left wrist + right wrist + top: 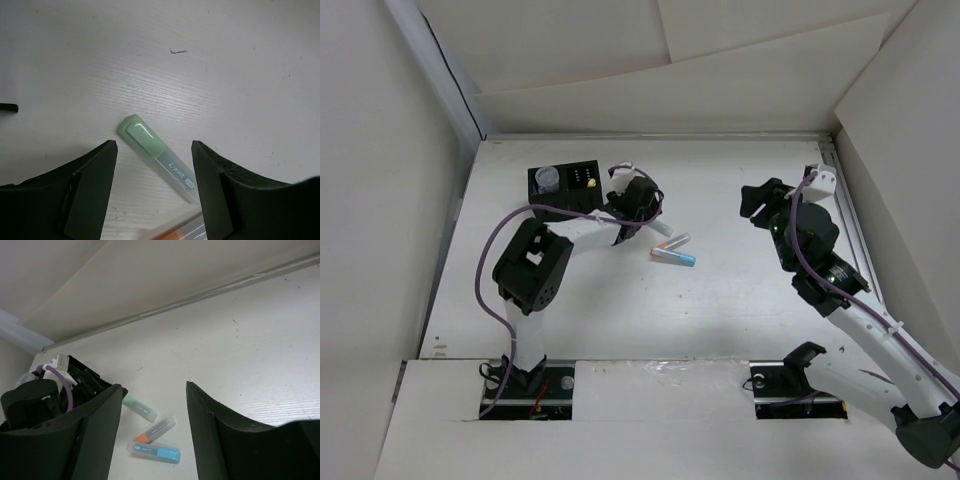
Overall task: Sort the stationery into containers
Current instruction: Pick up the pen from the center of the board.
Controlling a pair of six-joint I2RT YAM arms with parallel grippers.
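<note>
My left claw (153, 149) is open about halfway and holds nothing. It hangs over the white worktop (720, 300). A pale green stick (142, 136) lies flat on the worktop right between my two fingers. Its green cap points away from me, and its clear end points back toward me. There is a gap on each side, so the fingers do not touch it.

My right claw (154, 386) is open too, and it is empty. It is up in the air, well apart from the sticks, and looks across at them. From there I see two more sticks near the green one. One is a clear stick with an orange end (156, 430). The other is a clear stick with a blue end (154, 452). They lie just beside each other.

The black box (560, 208) sits at the far left of the worktop, near my left claw. A round grey piece (550, 178) is in one part of it. A small yellow bit (593, 184) shows in another part.
</note>
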